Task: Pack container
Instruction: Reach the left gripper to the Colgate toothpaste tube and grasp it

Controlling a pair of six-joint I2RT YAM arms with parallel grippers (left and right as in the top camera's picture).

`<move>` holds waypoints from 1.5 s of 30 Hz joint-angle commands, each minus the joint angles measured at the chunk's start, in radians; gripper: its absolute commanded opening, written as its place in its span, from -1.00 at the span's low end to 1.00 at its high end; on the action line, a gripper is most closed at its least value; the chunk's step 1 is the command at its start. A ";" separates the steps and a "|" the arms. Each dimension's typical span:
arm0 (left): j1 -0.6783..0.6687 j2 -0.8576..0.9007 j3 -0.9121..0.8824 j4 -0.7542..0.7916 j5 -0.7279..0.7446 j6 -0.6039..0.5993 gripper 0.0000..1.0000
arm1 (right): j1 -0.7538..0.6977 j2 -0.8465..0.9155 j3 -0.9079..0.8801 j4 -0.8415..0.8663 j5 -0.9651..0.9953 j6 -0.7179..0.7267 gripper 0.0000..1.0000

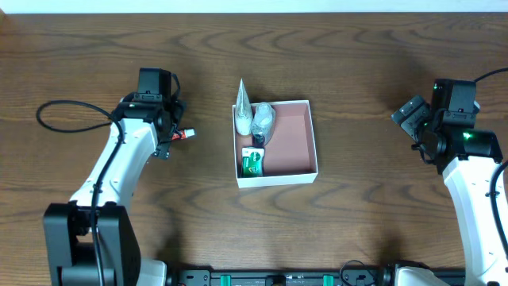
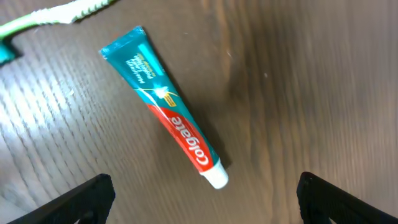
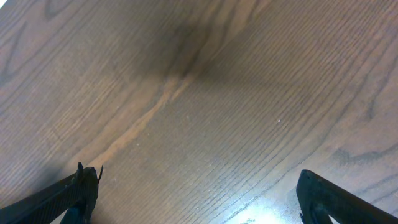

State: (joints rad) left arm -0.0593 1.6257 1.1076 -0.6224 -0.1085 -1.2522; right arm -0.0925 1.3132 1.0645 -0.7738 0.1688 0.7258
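The container (image 1: 290,135) is a shallow square cardboard box with white walls and a pinkish-brown floor at the table's middle. Inside it lie a white tube (image 1: 243,107), a clear-wrapped item (image 1: 263,121) and a small green-and-white packet (image 1: 253,162). My left gripper (image 2: 202,198) is open and empty just above a Colgate toothpaste tube (image 2: 171,112) that lies on the wood; its cap end peeks out beside the arm in the overhead view (image 1: 186,135). A green toothbrush (image 2: 59,14) lies beyond the tube. My right gripper (image 3: 199,196) is open and empty over bare wood, far right of the container.
The left arm (image 1: 119,159) reaches in from the front left and the right arm (image 1: 468,159) from the front right. The left arm's own black cable (image 1: 67,119) loops in the air to its left.
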 commanded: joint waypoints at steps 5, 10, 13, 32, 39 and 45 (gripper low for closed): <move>0.009 0.124 0.009 0.000 -0.006 -0.142 0.89 | -0.007 -0.013 0.003 -0.002 0.007 -0.009 0.98; 0.009 0.182 0.009 0.001 -0.003 -0.142 0.81 | -0.007 -0.013 0.003 -0.002 0.007 -0.009 0.99; 0.013 0.206 0.009 0.002 0.033 -0.141 0.61 | -0.007 -0.013 0.003 -0.001 0.007 -0.009 0.98; 0.111 0.315 0.009 0.023 0.205 0.105 0.43 | -0.007 -0.013 0.003 -0.002 0.007 -0.009 0.99; 0.140 0.315 0.009 0.040 0.202 0.430 0.05 | -0.007 -0.013 0.003 -0.001 0.007 -0.009 0.98; 0.140 0.315 0.009 0.016 0.203 0.502 -0.31 | -0.007 -0.013 0.003 -0.002 0.007 -0.009 0.99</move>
State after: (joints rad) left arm 0.0769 1.8885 1.1324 -0.5938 0.0994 -0.8394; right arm -0.0929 1.3132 1.0645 -0.7734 0.1688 0.7258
